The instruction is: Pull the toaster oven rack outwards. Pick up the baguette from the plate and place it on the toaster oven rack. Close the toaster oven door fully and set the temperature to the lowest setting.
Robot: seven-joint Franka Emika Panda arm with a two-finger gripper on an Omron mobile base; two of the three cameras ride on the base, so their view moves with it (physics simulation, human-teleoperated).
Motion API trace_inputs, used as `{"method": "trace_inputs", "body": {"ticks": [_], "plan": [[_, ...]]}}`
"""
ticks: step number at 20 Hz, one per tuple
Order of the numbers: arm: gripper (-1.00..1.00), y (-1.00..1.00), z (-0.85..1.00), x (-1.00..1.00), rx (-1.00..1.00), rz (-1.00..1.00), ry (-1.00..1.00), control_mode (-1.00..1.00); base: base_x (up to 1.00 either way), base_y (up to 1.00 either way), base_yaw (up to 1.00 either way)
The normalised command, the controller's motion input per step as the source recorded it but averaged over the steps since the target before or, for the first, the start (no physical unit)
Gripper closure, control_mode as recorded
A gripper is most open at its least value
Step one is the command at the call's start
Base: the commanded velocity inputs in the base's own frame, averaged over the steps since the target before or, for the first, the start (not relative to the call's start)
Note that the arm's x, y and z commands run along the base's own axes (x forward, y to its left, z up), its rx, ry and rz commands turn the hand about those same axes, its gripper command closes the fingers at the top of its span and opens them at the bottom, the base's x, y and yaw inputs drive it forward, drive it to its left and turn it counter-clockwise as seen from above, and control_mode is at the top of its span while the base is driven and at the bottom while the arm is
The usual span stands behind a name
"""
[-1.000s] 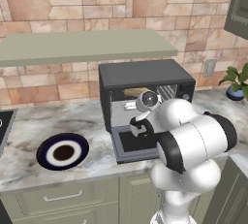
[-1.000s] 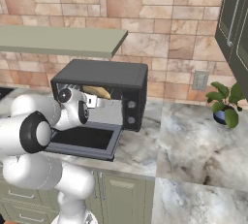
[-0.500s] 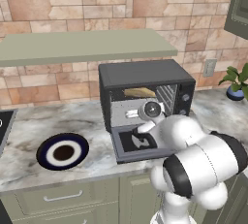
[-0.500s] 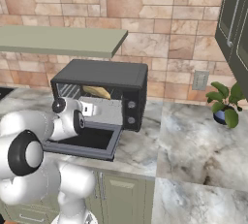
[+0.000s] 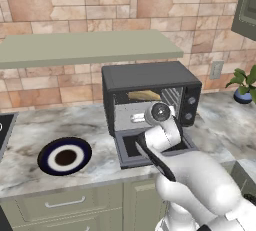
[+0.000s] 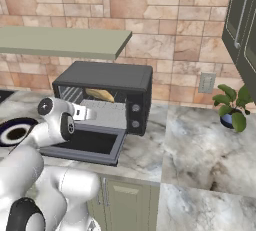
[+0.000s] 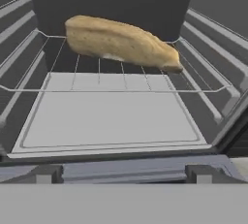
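1. Claw first: the gripper (image 7: 124, 172) hangs just in front of the toaster oven (image 5: 150, 77), facing into its mouth. Its two dark tips stand wide apart with nothing between them, so it is released and empty.
2. Straight ahead of it, the baguette (image 7: 121, 42) lies on the toaster oven rack (image 7: 72, 80), towards the back of the oven's cavity and slanted across the wires.
3. Below the claw, the toaster oven door (image 6: 87, 145) lies dropped flat, reaching out from the oven's foot towards the counter edge.
4. My reading: the loaf is delivered, so shutting the door is the step in hand. To do it well, I'd draw the claw clear of the oven's mouth, get under the door's free edge, and swing it up about its bottom hinge until it sits flush.
5. From the hand view I can tell that the rack does not jut past the oven's mouth; it should not block the door and does not want pushing in first.
6. Right of the oven's opening sit the knobs (image 6: 134, 115), needed afterwards for the lowest temperature.
7. Left of the oven, well apart on the counter, rests the plate (image 5: 65, 156), now bare. To the oven's right stand a wall socket (image 6: 206, 82) and a potted plant (image 6: 231, 106), neither in the way.
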Motion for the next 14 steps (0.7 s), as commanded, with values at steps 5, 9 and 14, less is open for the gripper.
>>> {"method": "trace_inputs", "body": {"ticks": [5,9,14], "plan": [[-1.00,-0.29,0.05,-0.80,0.00,-0.02,0.07,-1.00,0.00,0.00,0.00],[-1.00,-0.60,0.00,-0.78,0.03,0.00,0.04,-1.00,0.00,0.00,0.00],[-1.00,-0.61,0.00,-0.69,0.05,0.00,0.02,-1.00,0.00,0.00,0.00]]}}
